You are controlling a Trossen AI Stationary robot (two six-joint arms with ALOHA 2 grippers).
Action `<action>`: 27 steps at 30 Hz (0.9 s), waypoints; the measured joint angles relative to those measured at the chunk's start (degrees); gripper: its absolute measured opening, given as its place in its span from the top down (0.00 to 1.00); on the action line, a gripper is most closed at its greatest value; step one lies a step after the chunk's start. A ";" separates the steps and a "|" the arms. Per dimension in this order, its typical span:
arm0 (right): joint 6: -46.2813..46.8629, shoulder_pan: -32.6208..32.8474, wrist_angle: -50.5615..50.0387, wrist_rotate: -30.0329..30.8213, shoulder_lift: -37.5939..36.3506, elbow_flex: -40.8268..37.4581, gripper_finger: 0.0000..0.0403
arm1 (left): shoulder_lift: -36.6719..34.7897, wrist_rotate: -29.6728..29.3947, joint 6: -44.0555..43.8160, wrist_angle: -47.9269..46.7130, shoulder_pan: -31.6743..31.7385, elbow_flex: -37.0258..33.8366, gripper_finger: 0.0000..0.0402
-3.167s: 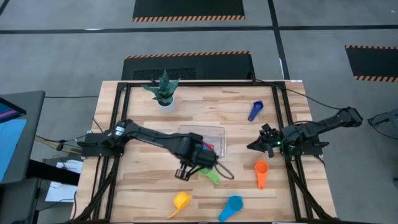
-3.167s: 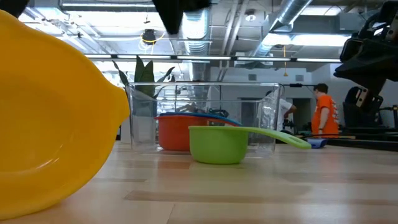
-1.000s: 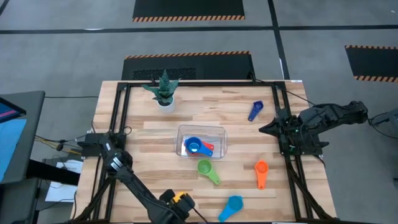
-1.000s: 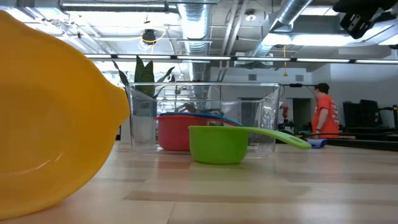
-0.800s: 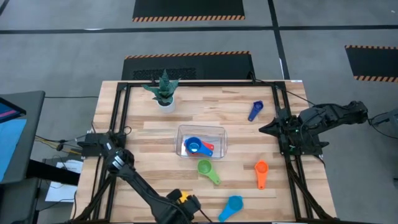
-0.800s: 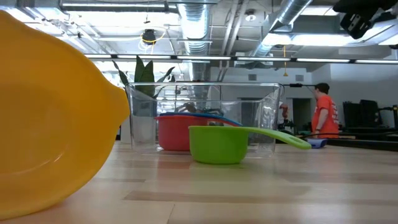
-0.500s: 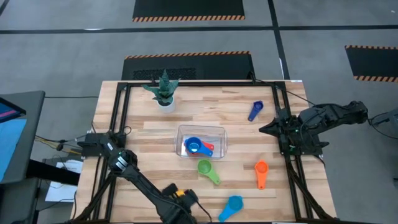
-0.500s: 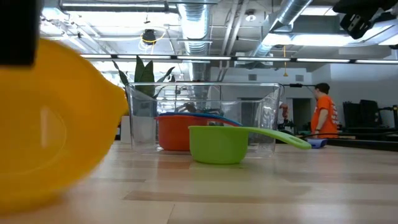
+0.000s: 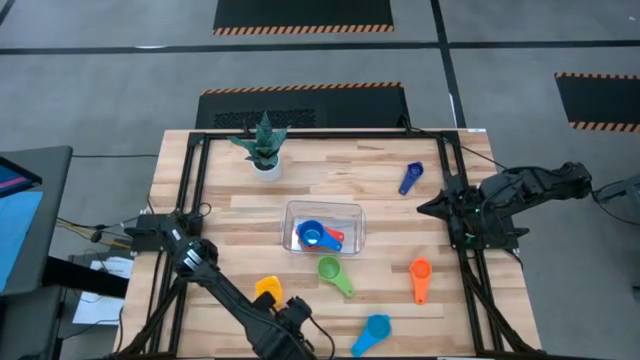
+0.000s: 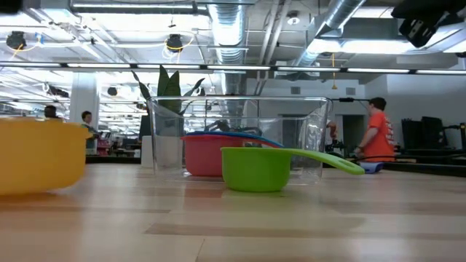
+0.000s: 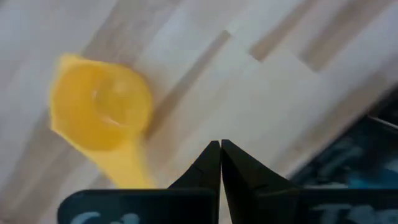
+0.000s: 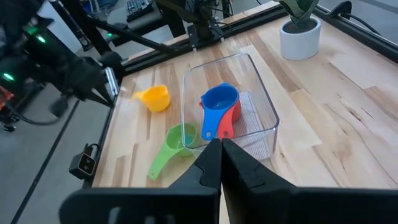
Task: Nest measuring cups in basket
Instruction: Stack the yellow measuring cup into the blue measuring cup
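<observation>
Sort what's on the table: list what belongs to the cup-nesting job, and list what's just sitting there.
Job:
clear basket, holding the blue cup and red cup
green cup
yellow cup
orange cup
light blue cup
dark blue cup

Bystander:
potted plant

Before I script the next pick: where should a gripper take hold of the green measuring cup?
Grip the green measuring cup by its flat handle, coming straight down. The handle points away from the basket toward open table, while the bowl lies close to the basket's wall.
</observation>
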 joint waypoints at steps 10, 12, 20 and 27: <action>0.00 -0.01 -3.94 0.05 -0.01 0.00 0.94 | 0.91 -1.97 -15.08 15.47 -6.70 0.35 1.00; -0.01 -0.01 -3.89 0.05 0.00 0.00 0.94 | 2.26 -4.95 -19.86 15.50 -7.85 0.32 1.00; -0.39 0.00 -4.02 0.10 0.01 0.00 0.93 | 2.73 -22.62 -33.68 2.38 -9.04 0.21 1.00; -0.42 -0.01 -4.13 0.10 0.01 0.00 0.93 | 2.39 -12.29 -16.32 -0.46 -7.13 0.21 0.91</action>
